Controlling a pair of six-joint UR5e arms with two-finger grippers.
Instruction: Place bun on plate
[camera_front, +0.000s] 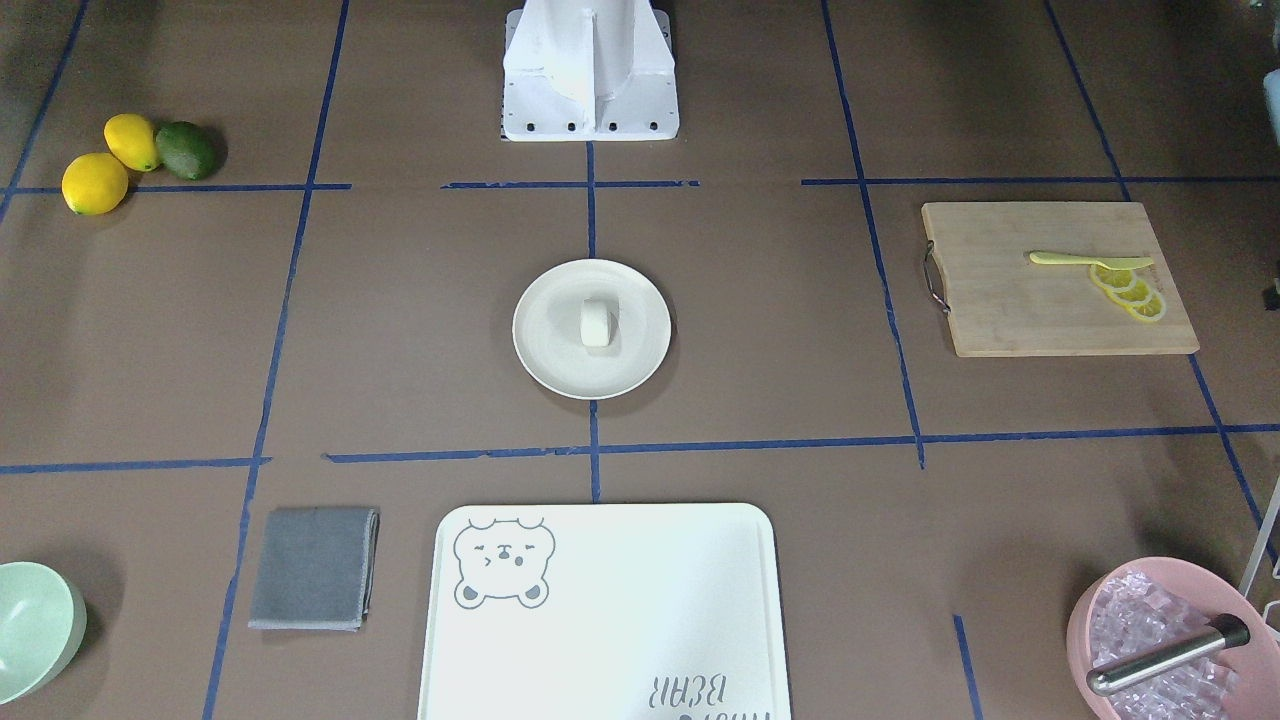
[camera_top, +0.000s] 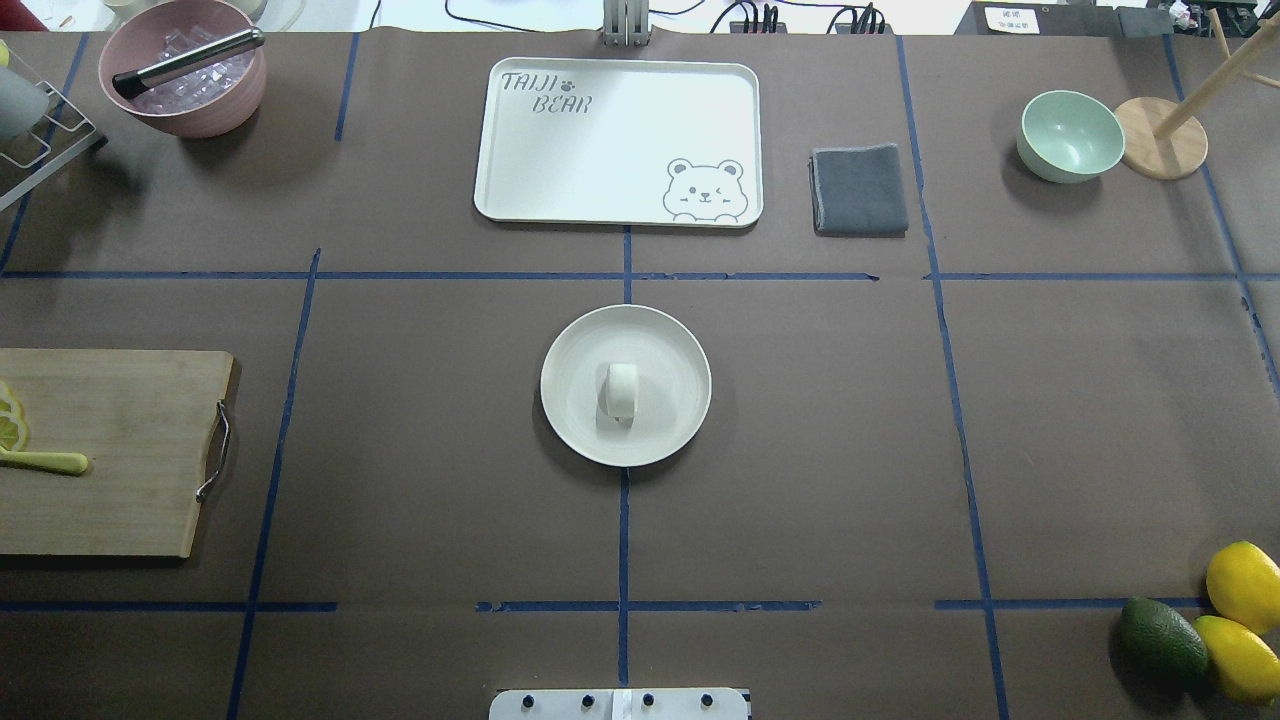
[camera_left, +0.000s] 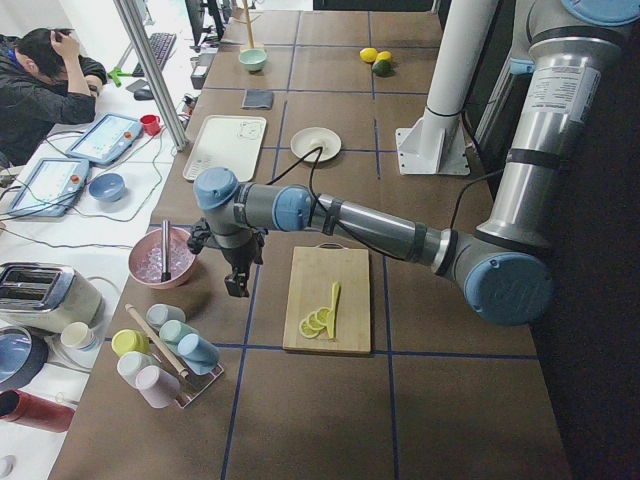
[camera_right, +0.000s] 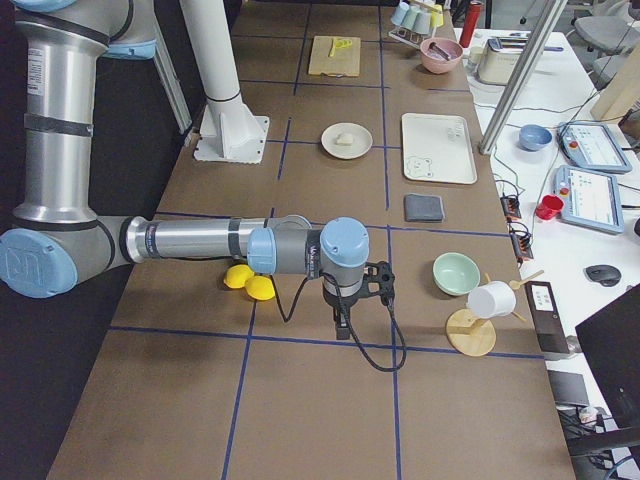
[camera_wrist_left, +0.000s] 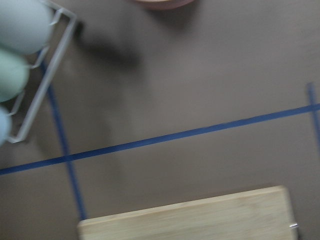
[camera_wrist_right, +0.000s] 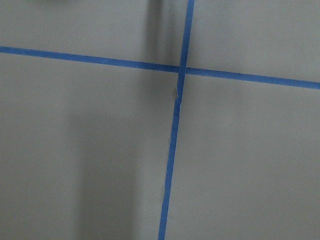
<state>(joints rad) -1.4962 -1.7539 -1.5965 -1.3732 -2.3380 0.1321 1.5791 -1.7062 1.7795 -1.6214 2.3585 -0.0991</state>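
The small white bun (camera_front: 597, 322) (camera_top: 622, 390) lies in the middle of the round cream plate (camera_front: 548, 335) (camera_top: 575, 385) at the table's centre. Neither arm is near it. My left gripper (camera_left: 237, 285) shows only in the exterior left view, hanging between the pink bowl and the cutting board; it is open. My right gripper (camera_right: 342, 328) shows only in the exterior right view, pointing down over a tape line beside the lemons; it is open too. The right wrist view shows only the table.
A bear-print tray (camera_top: 618, 140), grey cloth (camera_top: 858, 190) and green bowl (camera_top: 1070, 135) sit beyond the plate. A pink bowl (camera_top: 185, 75) of ice holds a metal muddler. A cutting board (camera_top: 110, 450) carries lemon slices. Lemons and an avocado (camera_top: 1160, 635) lie near right. A person (camera_left: 45, 85) sits at a desk.
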